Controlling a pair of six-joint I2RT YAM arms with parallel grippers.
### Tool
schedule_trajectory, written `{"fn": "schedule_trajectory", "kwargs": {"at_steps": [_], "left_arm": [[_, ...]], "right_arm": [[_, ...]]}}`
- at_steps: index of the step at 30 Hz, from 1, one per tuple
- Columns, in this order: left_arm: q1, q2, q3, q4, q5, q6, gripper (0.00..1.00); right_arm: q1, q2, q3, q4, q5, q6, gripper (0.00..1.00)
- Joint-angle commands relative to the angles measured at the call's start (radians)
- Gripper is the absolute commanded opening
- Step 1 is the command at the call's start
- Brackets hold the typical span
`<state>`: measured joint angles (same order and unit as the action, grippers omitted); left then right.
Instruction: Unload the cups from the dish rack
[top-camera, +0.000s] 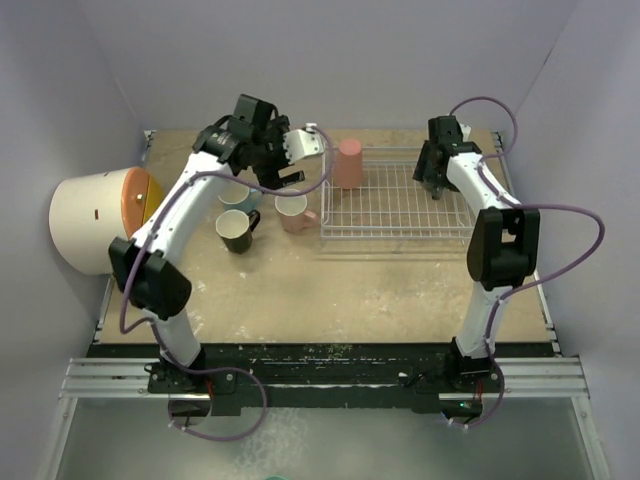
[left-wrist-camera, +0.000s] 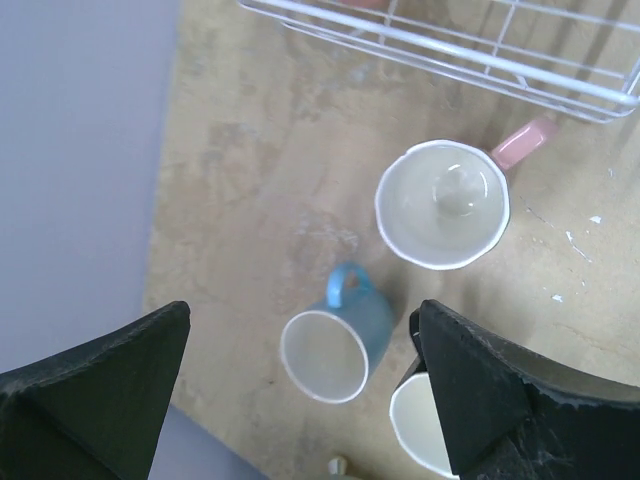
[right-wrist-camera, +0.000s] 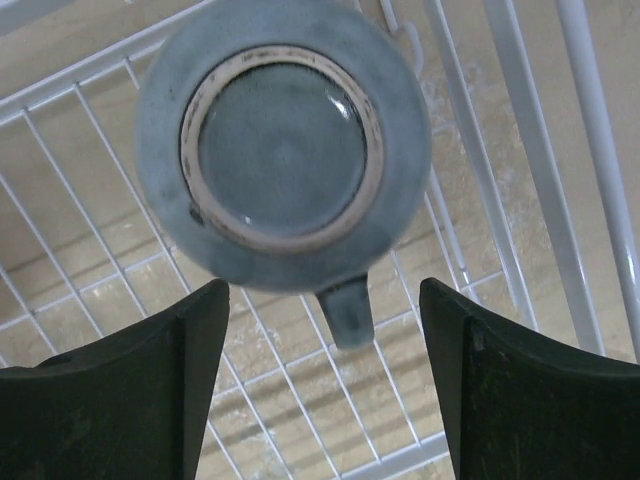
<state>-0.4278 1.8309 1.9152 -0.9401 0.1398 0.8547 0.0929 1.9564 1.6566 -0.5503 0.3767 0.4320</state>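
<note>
dish rack (top-camera: 400, 236) on scuffed tabletop (top-camera: 330, 290), lavender walls (top-camera: 330, 60)

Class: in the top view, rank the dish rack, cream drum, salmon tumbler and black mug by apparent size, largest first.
1. dish rack
2. cream drum
3. salmon tumbler and black mug: too alike to rank.

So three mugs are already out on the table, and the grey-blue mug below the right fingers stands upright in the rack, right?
No: the grey-blue mug stands upside down in the dish rack, foot ring up, as the right wrist view shows. The rest holds.
</note>
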Motion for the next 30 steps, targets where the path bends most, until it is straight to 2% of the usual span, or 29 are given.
{"fn": "schedule_trajectory", "kwargs": {"at_steps": [1, 6, 17, 25, 30], "left_arm": [[0.006, -0.158, -0.084, 0.111, -0.009, -0.073, 0.99], [0.024, -0.254, -0.121, 0.114, 0.027, -0.136, 0.99], [0.027, -0.315, -0.174, 0.063, 0.073, -0.186, 0.99], [0.027, -0.368, -0.211, 0.045, 0.112, -0.189, 0.99], [0.027, -0.414, -0.271, 0.036, 0.141, -0.187, 0.99]], "right_arm": [[-0.010, 0.037, 0.064, 0.013, 0.045, -0.058, 0.77], [-0.012, 0.056, 0.053, 0.036, 0.050, -0.090, 0.63], [0.004, 0.030, 0.017, 0.058, 0.055, -0.089, 0.32], [0.044, 0.011, -0.007, 0.047, 0.145, -0.063, 0.19], [0.085, -0.042, -0.034, 0.073, 0.189, -0.060, 0.01]]}}
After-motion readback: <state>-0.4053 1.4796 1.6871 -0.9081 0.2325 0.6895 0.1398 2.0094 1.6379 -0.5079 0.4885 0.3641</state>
